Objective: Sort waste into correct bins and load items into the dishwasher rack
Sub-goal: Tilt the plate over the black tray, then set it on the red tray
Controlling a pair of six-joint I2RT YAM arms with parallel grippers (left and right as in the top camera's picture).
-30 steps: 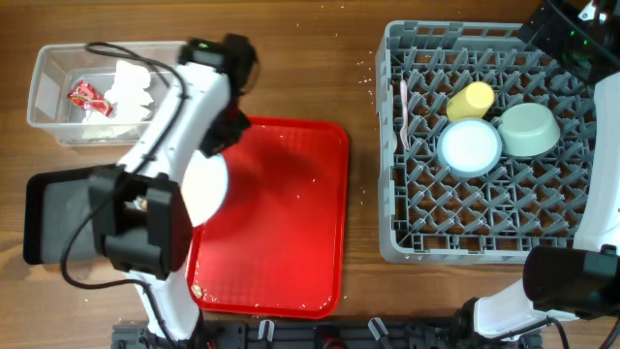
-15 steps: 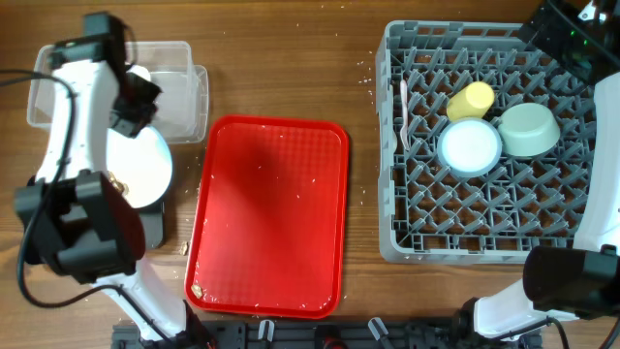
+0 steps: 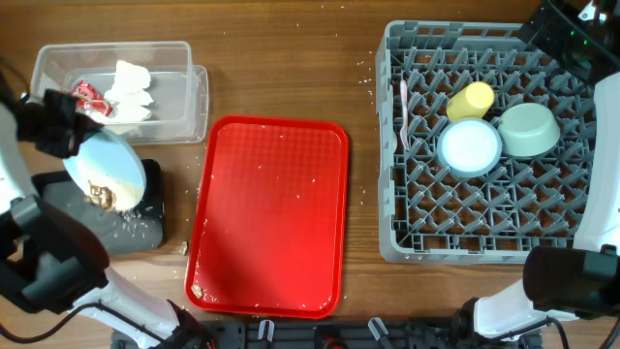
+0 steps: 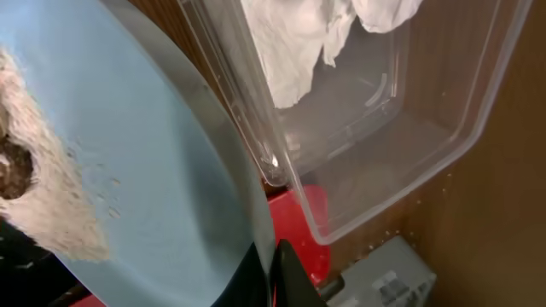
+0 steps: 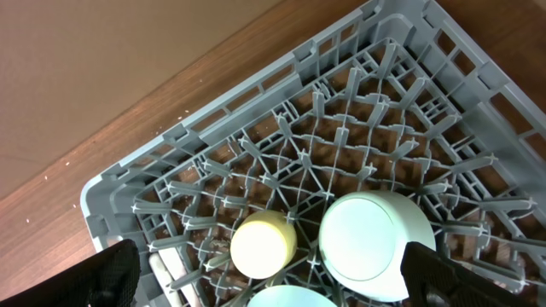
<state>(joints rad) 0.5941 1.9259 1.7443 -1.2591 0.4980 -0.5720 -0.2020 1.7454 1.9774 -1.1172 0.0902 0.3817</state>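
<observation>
My left gripper point(image 4: 273, 275) is shut on the rim of the light-blue plate point(image 3: 105, 167), holding it tilted over the black tray point(image 3: 153, 202). Brown-and-white food scraps point(image 3: 100, 194) cling to the plate's lower edge, and crumbs lie on the tray. The clear tub point(image 3: 179, 97) holds the white napkin point(image 3: 129, 87) and the red wrapper point(image 3: 85, 95). The grey rack point(image 3: 392, 194) holds the yellow cup point(image 3: 472, 100), two mint bowls point(image 3: 470, 147) point(image 3: 529, 129) and white cutlery point(image 3: 404, 116). My right gripper point(image 5: 273, 277) is open and empty above the cup point(image 5: 263, 245).
The flat red tray point(image 3: 269, 218) lies between the bins and the rack, with a few crumbs on it. The right arm point(image 3: 572, 34) hangs over the rack's far right corner. Crumbs speckle the wooden table.
My left arm has swung the plate left off the red tray, past the tub, to above the black tray and tilted it. The scraps have slid to its lower edge.
</observation>
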